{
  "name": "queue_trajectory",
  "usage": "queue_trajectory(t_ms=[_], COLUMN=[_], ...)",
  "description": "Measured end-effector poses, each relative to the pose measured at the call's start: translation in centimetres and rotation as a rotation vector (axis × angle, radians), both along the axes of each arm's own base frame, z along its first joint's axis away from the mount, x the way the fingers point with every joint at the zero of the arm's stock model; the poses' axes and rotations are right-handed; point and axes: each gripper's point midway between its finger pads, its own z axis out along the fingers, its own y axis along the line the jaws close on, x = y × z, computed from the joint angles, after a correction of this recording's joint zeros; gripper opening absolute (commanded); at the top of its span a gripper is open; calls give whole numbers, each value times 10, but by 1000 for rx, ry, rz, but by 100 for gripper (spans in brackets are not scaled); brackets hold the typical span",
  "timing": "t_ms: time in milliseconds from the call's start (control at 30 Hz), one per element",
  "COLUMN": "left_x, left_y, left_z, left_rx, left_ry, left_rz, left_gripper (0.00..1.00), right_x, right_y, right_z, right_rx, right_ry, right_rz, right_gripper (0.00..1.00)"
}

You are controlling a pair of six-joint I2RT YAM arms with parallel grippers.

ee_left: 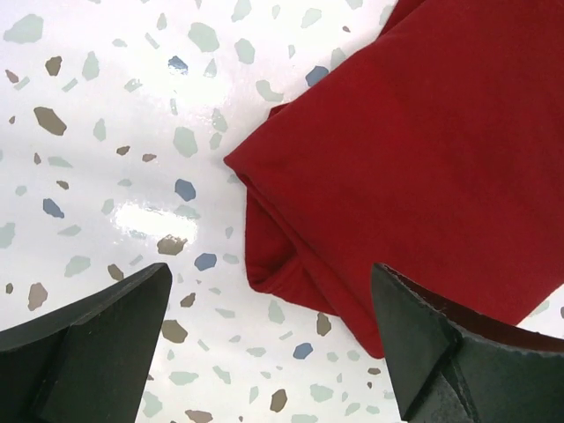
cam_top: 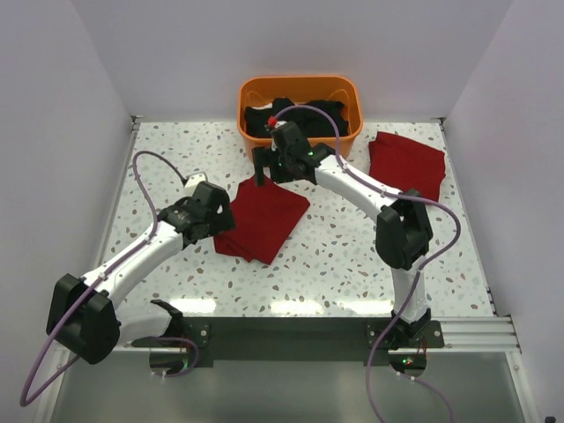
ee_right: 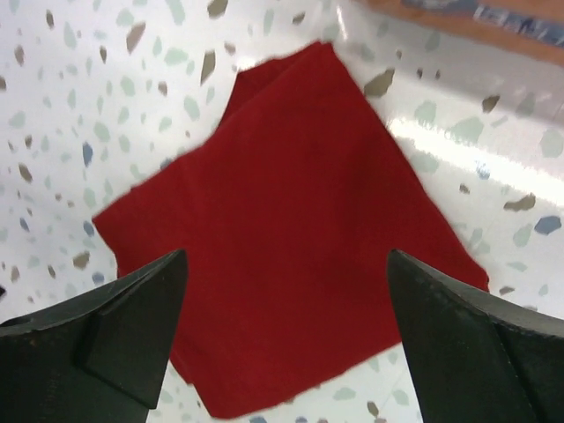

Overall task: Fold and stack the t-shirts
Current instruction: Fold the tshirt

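A dark-red t-shirt (cam_top: 264, 218) lies folded into a rectangle at the middle of the speckled table (cam_top: 352, 256). My left gripper (cam_top: 220, 216) hovers at its left edge, open and empty. The left wrist view shows the shirt's folded corner (ee_left: 414, 167) between and beyond the spread fingers (ee_left: 97, 335). My right gripper (cam_top: 264, 172) hangs open above the shirt's far corner; in the right wrist view the red rectangle (ee_right: 291, 238) fills the space below the gripper (ee_right: 286, 264). A second folded dark-red t-shirt (cam_top: 405, 163) lies at the back right.
An orange basket (cam_top: 300, 92) with dark cloth (cam_top: 304, 119) inside stands at the table's far edge, right behind the right wrist. White walls close in on the left, the right and the back.
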Motion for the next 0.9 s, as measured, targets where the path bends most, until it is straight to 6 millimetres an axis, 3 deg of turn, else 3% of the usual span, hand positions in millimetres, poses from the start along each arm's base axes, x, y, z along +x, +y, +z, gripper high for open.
queue_trajectory(t_ms=[200,433,633,800,900], left_x=[-6,-20,-15,-16,-19], left_y=[-4,-21,-30,-31,-30], left_z=[-6,-40,-41,-38,-34], left_rx=[-36,-120,-174,-203,-209], left_ry=[16,104,100,85,74], left_rz=[-2,-25,-1,13,17], left_gripper=[100,100,100,100,100], right_x=[-35,-41,-37,-56,-69], right_y=[-16,-23,-20,-34,-39], right_z=[-8,-30,-79,-122,-120], right_rx=[-6,-65,-124,-163,-124], right_ry=[17,9,67,145,131], right_rz=[56,120,141,125,105], right_gripper=[99,99,99,99,99])
